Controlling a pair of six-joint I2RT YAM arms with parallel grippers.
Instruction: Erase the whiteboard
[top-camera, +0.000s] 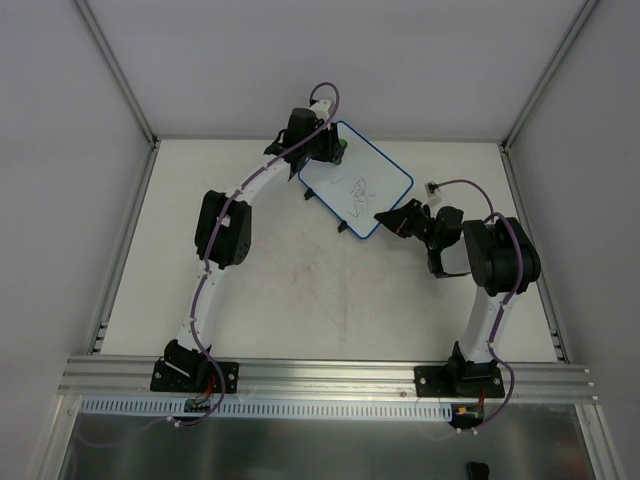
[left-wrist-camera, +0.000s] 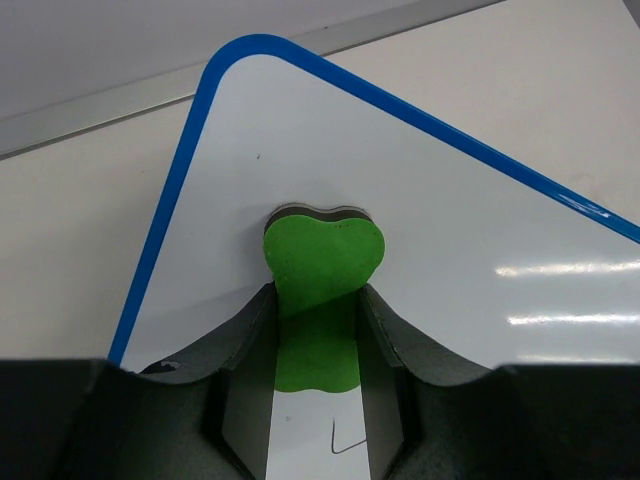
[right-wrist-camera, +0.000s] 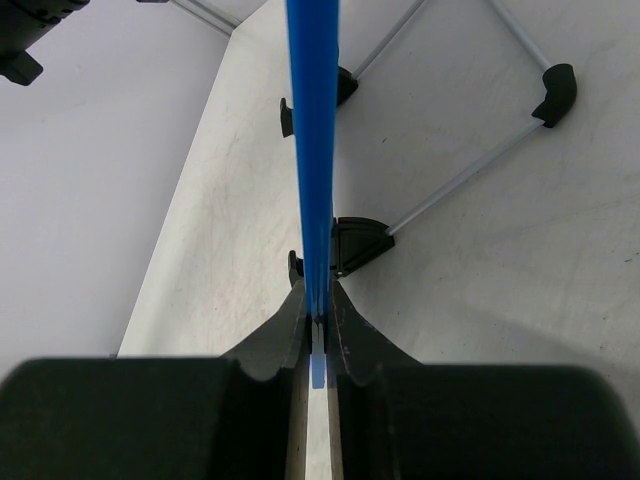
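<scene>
The whiteboard (top-camera: 370, 185), white with a thin blue rim and black feet, lies at the back middle of the table with black scribbles near its centre. My left gripper (top-camera: 335, 148) is shut on the green eraser (left-wrist-camera: 322, 262), whose felt face rests on the board's far corner. In the left wrist view the board (left-wrist-camera: 450, 210) fills much of the frame and a short black mark (left-wrist-camera: 345, 440) shows between the fingers. My right gripper (top-camera: 385, 219) is shut on the board's near right rim (right-wrist-camera: 314, 140), seen edge-on as a blue strip in the right wrist view.
Faint scuffs mark the table in front of the board. Aluminium frame rails run along the table's left and right edges and front. Grey walls enclose the back.
</scene>
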